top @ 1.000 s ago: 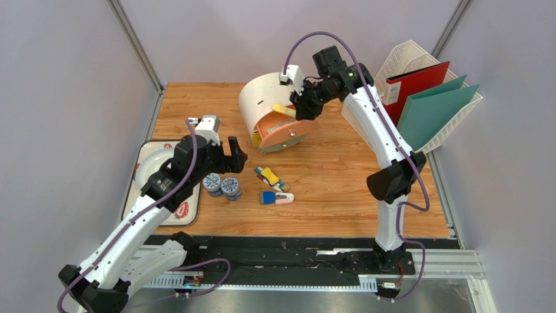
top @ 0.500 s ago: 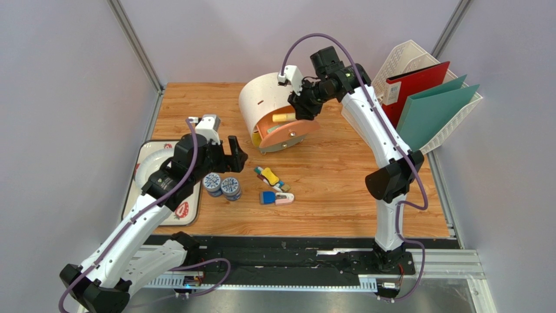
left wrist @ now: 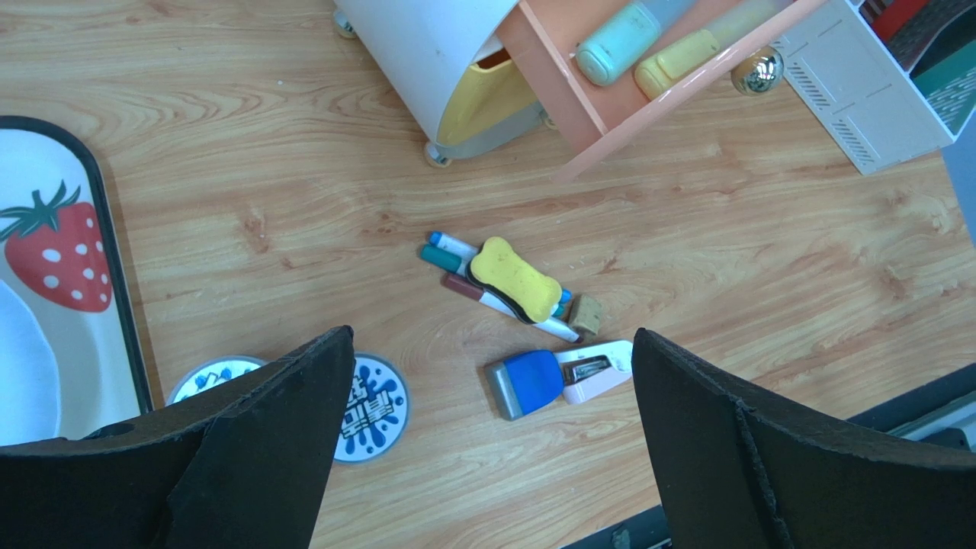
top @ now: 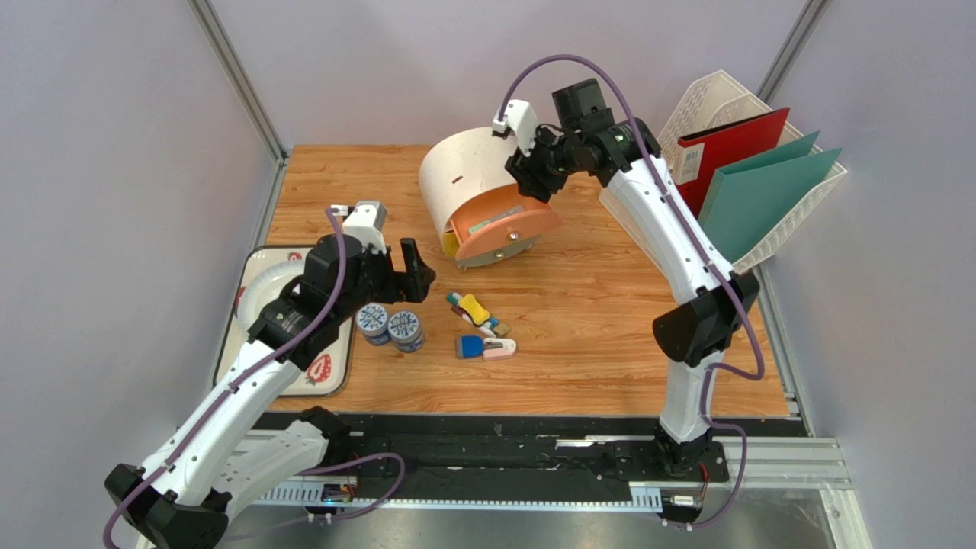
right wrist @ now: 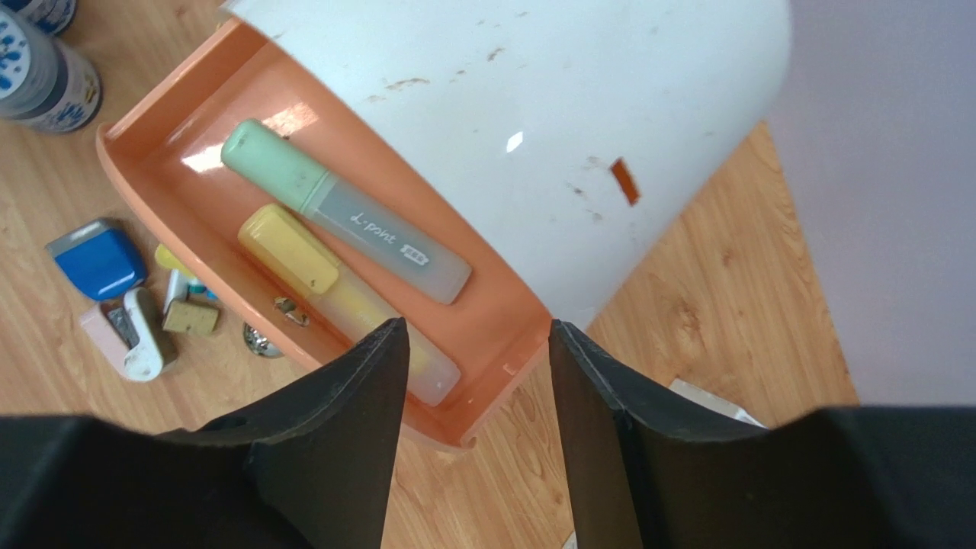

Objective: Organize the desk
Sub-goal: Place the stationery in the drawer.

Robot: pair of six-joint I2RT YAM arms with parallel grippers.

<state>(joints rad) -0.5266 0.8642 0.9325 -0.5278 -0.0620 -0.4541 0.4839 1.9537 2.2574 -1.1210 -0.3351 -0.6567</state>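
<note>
Right wrist view: right gripper [right wrist: 475, 343] half-open, empty, over peach plastic drawer [right wrist: 172, 189], 12 o'clock on wood-grain desk [top: 596, 309].
Left gripper [left wrist: 493, 343]: wide, empty.

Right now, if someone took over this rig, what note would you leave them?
Grippers: the left gripper is open and empty, hovering over the desk beside two small bottles and the strawberry tray. The right gripper is open and empty above the orange drawer of the white organizer.
Done: the yellow highlighter and green highlighter lie side by side in the pulled-out drawer.
Left: the pens, topped by a yellow eraser, and a blue-and-white item lie loose mid-desk, as do the bottles. The drawer is not yet closed.
</note>
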